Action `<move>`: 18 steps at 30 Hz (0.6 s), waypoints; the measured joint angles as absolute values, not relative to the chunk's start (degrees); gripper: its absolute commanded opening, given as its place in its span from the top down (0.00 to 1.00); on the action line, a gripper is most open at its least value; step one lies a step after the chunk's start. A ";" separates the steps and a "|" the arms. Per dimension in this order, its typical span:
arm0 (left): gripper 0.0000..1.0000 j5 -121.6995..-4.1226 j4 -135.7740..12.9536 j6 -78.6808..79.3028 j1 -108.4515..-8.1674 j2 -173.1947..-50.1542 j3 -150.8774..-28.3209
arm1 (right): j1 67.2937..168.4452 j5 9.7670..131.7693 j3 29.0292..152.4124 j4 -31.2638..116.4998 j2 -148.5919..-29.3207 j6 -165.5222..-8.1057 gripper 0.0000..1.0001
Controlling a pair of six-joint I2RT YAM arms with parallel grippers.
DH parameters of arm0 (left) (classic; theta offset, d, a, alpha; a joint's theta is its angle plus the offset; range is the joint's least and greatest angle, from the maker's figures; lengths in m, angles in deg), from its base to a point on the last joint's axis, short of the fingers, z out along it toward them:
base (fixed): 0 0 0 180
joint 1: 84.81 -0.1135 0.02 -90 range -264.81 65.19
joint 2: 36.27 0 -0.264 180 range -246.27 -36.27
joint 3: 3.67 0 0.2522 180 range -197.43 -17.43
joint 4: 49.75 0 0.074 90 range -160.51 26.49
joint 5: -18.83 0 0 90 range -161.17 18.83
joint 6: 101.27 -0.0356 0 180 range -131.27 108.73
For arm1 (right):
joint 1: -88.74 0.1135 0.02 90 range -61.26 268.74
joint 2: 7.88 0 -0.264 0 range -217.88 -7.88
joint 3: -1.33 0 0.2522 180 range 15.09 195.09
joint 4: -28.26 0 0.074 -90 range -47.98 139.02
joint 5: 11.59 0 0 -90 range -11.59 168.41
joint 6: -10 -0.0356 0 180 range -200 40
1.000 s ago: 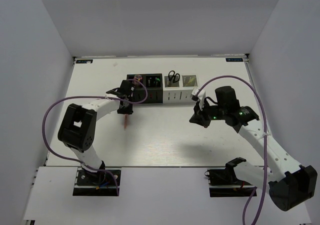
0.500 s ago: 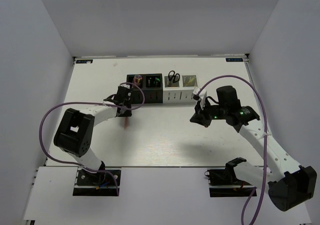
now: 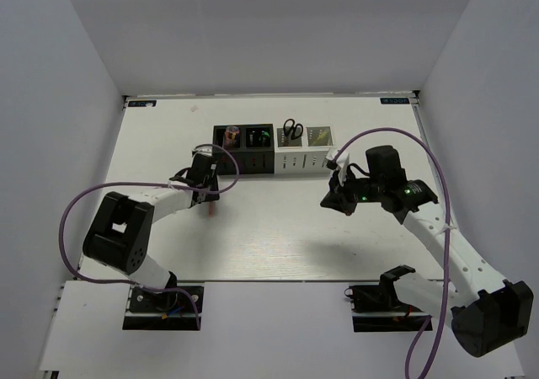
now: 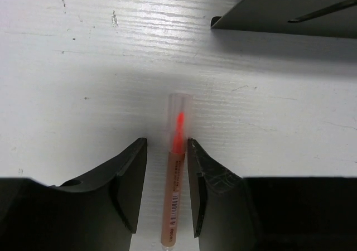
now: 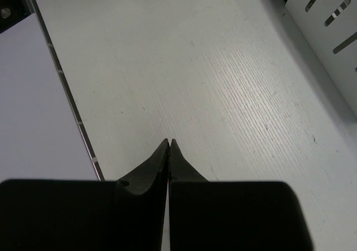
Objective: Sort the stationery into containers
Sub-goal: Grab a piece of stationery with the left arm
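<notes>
Two tools: one busy, one idle.
Left tool (image 4: 166,146): jaws apart, low over the table (image 4: 83,67), astride the pen (image 4: 176,178) without clamping it; black, smooth-faced fingers (image 4: 131,178) with curved inner edges.
Pen, place: flat on the table between the left tool's jaws, close against one finger, a strip of table showing before the other; capped end pointing ahead of the tool, toward the containers (image 3: 271,146).
Pen, make: slim round barrel, peach-orange, barcode printed toward the back; clear cap (image 4: 179,109) with a red tip inside; hard, glossy plastic by the look.
Table, surface: white, fine grain lines, a few dark specks; matte and flat, little to stop a round barrel rolling.
Containers, place and make: just ahead of the left tool and a little to its right; four square cups in a row, two black then two white, slotted sides; scissors (image 3: 293,128) handles-up in one white cup.
Right tool (image 5: 169,143): jaws together, nothing between them, hovering over bare table, a white cup wall (image 5: 329,22) ahead and to its right.
Risk, off-centre squeeze: nearer finger likely to shove the pen sideways first, rolling or twisting it out of line.
Risk, slick barrel: round gloss against smooth pads, so possible pivot or droop once lifted, worse if gripped far from the middle.
Risk, fingertips: scraping on the table if lowered further before closing.
Risk, drop-in: long thin item into a small cup mouth; a tilt or a clipped rim enough to send it back onto the table.
</notes>
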State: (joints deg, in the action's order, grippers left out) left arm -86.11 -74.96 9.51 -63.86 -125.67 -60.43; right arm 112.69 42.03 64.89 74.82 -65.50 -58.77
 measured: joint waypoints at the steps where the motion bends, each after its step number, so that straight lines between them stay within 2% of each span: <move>1: 0.54 -86.31 -74.37 9.75 -63.86 -125.32 -59.87 | 112.69 41.98 64.89 74.82 -65.46 -58.74 1.00; 13: 0.58 -87.88 -70.04 11.91 -63.86 -121.63 -54.42 | 112.34 41.48 64.89 74.82 -64.85 -58.59 1.00; 18: 0.62 -88.89 -70.02 12.28 -63.73 -120.91 -53.42 | 112.29 40.98 64.89 74.82 -64.80 -58.59 1.00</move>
State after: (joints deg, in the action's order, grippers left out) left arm -88.89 -70.02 12.28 -63.73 -120.91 -53.42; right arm 112.29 40.98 64.89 74.82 -64.80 -58.59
